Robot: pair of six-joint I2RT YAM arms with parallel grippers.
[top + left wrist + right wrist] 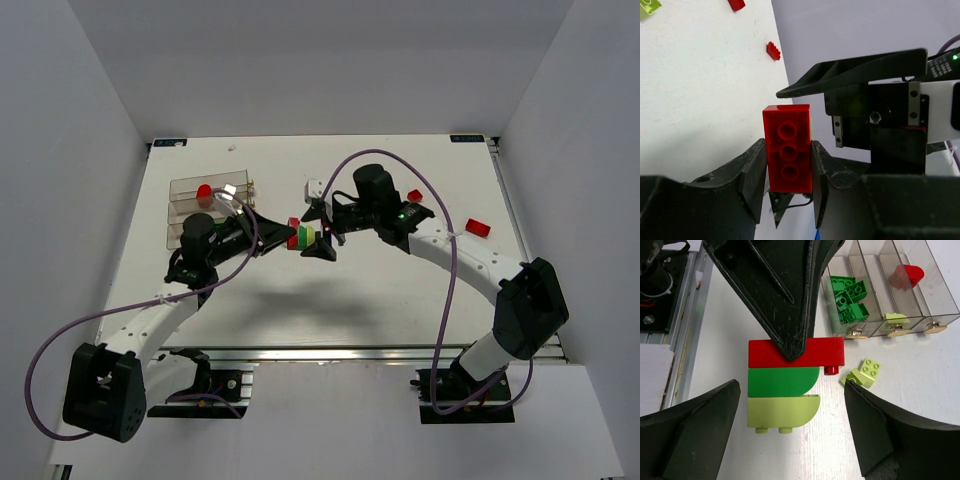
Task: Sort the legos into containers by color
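Stack of three studded plastic bricks (300,237), held over the middle of the white table (380,290), near the tray. It is made up of a red rectangular brick (787,131), a dark green brick with one rounded corner (782,381) joined to it, and a lime yellow-green brick of the same rounded shape (782,411) on the outer side. The left gripper (787,145) pinches the red brick alone, one finger pressed to each long side. The right gripper (791,385) has its fingers spread wide, one standing on each side of the stack and gripping nothing. The clear, smoky plastic tray with narrow compartments (180,190) sits toward the far-left corner of the table. In the right wrist view one compartment holds several green bricks (850,300), the next a lime piece (896,317), and the next a red piece (907,275). A loose lime square brick (864,374) lies on the table just beside the tray's end. Two loose red bricks (415,196) (478,227) lie in the far-right part of the table, apart from each other. A white piece (314,188) lies near the far edge, behind the tray.
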